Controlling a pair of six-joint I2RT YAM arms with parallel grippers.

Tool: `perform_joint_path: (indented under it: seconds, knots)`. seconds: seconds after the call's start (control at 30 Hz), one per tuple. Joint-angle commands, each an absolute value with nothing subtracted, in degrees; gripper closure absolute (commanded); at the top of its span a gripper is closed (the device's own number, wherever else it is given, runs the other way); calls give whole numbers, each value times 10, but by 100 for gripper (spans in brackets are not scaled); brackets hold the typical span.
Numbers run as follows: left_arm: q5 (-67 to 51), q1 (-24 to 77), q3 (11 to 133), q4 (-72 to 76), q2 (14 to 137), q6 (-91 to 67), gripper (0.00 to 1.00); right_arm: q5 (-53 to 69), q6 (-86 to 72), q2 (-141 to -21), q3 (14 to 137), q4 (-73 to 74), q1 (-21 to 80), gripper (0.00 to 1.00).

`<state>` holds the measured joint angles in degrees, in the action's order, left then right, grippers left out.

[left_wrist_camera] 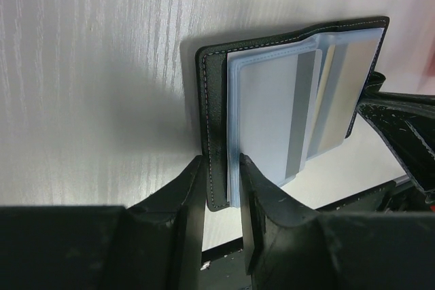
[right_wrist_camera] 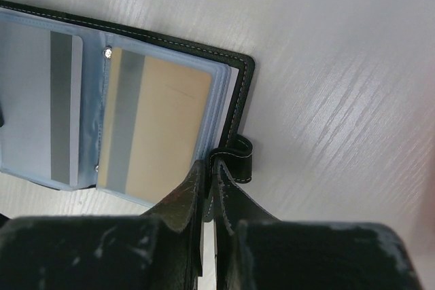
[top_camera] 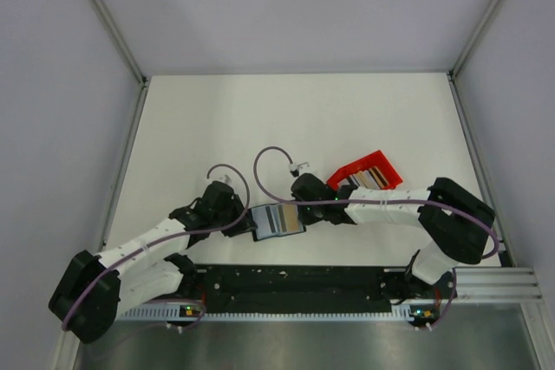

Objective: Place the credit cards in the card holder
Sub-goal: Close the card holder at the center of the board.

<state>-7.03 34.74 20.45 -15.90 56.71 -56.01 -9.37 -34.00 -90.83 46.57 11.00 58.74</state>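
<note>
Cards are going in, look: a tan card [right_wrist_camera: 163, 134] and a pale card [right_wrist_camera: 41, 100] sit in the sleeves of the card holder [top_camera: 277, 220], held open between the left end effector [left_wrist_camera: 223, 188] and the right end effector [right_wrist_camera: 211, 188].

So how much is left?

A fair bit, I'd say. More credit cards [top_camera: 368, 179] lie in the red tray [top_camera: 377, 162], just beyond the right end effector, none of them gripped.

And the arms?

Both reach inward, low over the tabletop [top_camera: 260, 119]. The left end effector is clamped on the holder's left cover edge, and the right one pinches its right edge beside the strap loop [right_wrist_camera: 238, 157]. Neither is free to fetch a card.
</note>
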Motion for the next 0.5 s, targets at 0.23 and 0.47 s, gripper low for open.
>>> perform_joint_path:
  seconds: [0.23, 0.47]
  knots:
    - [-120, 348, 247, -97, 533, -565, 71, -66, -361, -928, 453, 91, 594, 100]
    - [-137, 350, 259, -76, 534, -562, 70, -70, -366, -930, 451, 91, 594, 100]
